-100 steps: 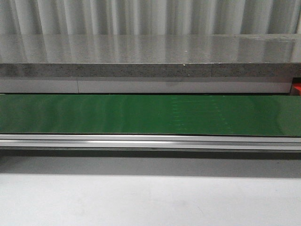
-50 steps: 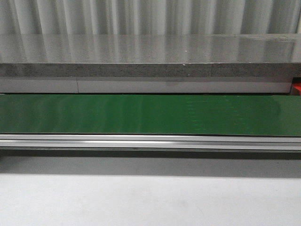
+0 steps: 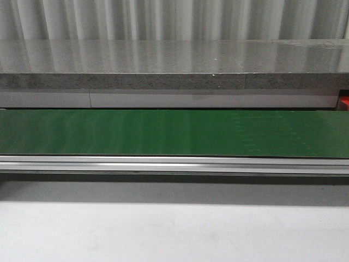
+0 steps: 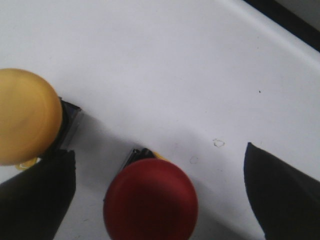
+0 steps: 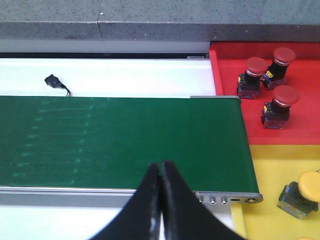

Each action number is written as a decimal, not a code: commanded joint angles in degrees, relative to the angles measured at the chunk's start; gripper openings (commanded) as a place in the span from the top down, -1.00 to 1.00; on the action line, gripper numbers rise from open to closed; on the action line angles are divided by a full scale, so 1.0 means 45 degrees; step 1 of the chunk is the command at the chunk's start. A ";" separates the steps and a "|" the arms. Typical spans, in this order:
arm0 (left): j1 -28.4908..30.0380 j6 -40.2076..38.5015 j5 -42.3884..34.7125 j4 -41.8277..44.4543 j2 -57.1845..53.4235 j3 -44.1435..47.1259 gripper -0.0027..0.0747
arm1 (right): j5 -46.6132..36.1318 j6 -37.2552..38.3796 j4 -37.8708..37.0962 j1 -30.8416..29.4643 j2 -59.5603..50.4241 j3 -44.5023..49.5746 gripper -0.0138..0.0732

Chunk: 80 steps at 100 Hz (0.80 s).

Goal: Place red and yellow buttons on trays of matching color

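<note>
Since our left gripper [image 4: 155, 200] is spread round the red button [image 4: 150, 200], w/ yellow button [image 4: 25, 116] close, we may nudge it; right gripper [image 5: 160, 176] pressed together.

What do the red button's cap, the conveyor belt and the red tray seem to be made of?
Red button cap: probably smooth moulded plastic, rounded with soft sheen. Conveyor belt: looks like matte green rubber or PVC sheet, faintly patterned. Red tray: probably plastic, uniform flat colour; uncertain.
</note>
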 commanded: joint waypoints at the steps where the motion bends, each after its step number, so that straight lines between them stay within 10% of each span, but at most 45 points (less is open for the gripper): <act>1: 0.0037 -0.0139 -0.0579 -0.0154 -0.0597 -0.0404 -0.66 | -0.0806 -0.0120 -0.0022 0.0026 -0.0012 -0.0357 0.84; 38: 0.0011 -0.0092 0.0472 -0.0154 -0.0943 -0.0874 0.97 | -0.0806 -0.0120 -0.0022 0.0026 -0.0012 -0.0357 0.84; 80: -0.1340 0.1336 0.2274 -0.0154 -0.5033 -0.0562 0.98 | -0.0806 -0.0120 -0.0022 0.0026 -0.0012 -0.0357 0.84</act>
